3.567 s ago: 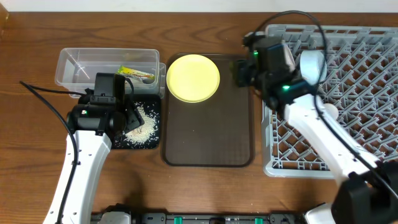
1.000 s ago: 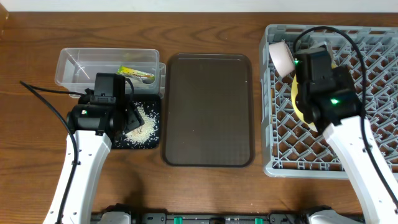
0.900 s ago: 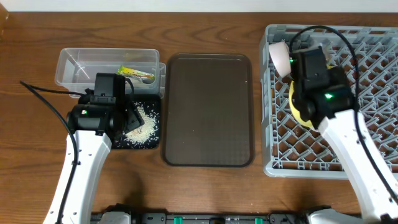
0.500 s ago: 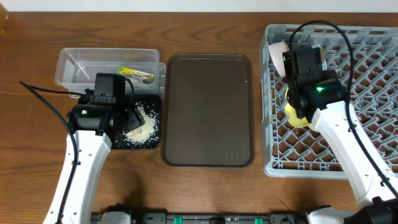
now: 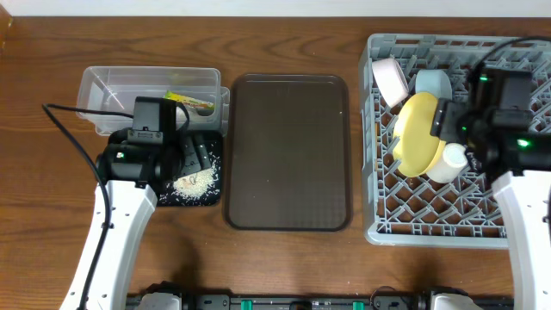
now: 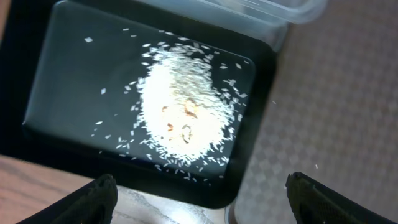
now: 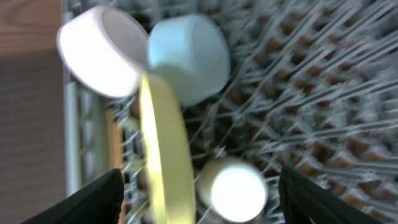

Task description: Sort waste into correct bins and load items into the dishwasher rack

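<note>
Yellow plate (image 5: 416, 131) stands on edge among the pegs of the dishwasher rack (image 5: 413, 211), just left of the right tool (image 7: 200, 198), whose fingers are spread apart and hold nothing.

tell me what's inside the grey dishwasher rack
The dishwasher rack holds a yellow plate propped on edge, a white bowl, a light blue bowl and a small white cup. The right arm covers part of its right side, so anything beneath is hidden.
</note>
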`<state>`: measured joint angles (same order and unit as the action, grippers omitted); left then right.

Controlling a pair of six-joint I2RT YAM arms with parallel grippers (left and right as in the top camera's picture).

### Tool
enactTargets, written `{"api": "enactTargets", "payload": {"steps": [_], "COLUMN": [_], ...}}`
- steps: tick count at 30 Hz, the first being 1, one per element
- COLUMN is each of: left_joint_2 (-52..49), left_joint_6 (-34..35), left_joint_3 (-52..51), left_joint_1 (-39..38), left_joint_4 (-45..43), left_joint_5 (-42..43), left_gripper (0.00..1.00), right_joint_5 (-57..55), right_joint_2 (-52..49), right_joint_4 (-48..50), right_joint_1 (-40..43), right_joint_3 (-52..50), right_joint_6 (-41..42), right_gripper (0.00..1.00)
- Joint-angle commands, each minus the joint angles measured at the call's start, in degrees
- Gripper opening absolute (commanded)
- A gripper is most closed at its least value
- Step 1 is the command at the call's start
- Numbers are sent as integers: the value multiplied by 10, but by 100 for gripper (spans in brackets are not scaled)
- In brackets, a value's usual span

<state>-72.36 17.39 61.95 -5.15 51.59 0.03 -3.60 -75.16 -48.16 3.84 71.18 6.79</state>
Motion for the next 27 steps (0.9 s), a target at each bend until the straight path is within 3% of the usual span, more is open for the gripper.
{"api": "enactTargets", "payload": {"steps": [1,8,11,14,19,21,24,27], "left_joint_2": [1,2,12,49,155,214,291,339], "left_joint_6": [-60,-60,-56,-31,-23,-23,-16,-16], "left_joint_3": [3,0,-7,-27,-78,-102,-127,-131], "left_joint_1": [-14,-52,-66,-84,-128,-154,-176,-176], "left_joint_4": [12,104,110,99,75,71,48,13], "left_joint_5": [26,26,25,19,-24,-62,-96,-97], "left_gripper": [89,89,85,84,82,83,98,98], "right_joint_5": [151,155,176,189,188,182,143,112], "right_joint_2": [5,7,18,52,170,229,314,378], "right_joint_4": [-35,-129,-140,-132,-70,-51,-38,-35], "right_joint_1": [34,47,47,47,47,47,47,47], "right_joint_3": [0,-1,-10,-45,-158,-203,-252,-279], "right_joint_6": [-19,-28,-28,-25,-21,-8,7,7], "right_gripper": [79,78,78,85,99,99,99,99]}}
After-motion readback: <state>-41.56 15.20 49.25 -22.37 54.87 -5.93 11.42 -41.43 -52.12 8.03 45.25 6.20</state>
